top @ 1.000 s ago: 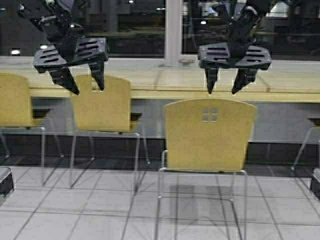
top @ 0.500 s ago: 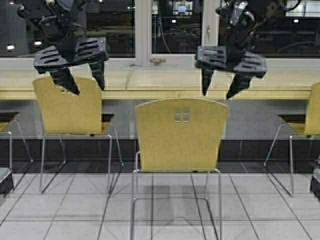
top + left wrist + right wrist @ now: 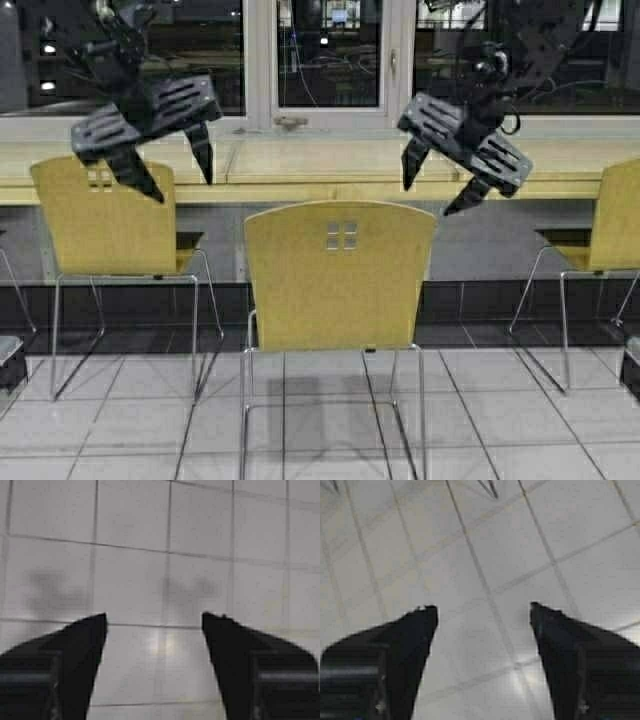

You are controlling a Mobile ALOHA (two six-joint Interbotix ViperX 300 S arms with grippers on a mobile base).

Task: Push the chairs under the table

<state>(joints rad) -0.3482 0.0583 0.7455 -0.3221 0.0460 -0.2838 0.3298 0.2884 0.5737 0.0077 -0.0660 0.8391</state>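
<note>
Three yellow-tan plywood chairs on chrome legs show in the high view. The nearest chair stands pulled out in the centre, back towards me. A second chair at left is tucked under the long pale yellow table. A third chair is at the right edge. My left gripper is open and empty, raised above the left chair. My right gripper is open and empty, raised and tilted above the centre chair's right side. Both wrist views show only open fingers over floor tiles.
Dark windows with a white frame run behind the table. The floor is pale grey tile. The robot's base corners show at the lower left and lower right edges.
The robot has driven and turned: the whole scene has shifted left, bringing the centre chair before me and a third chair into view at right. Both grippers have tilted.
</note>
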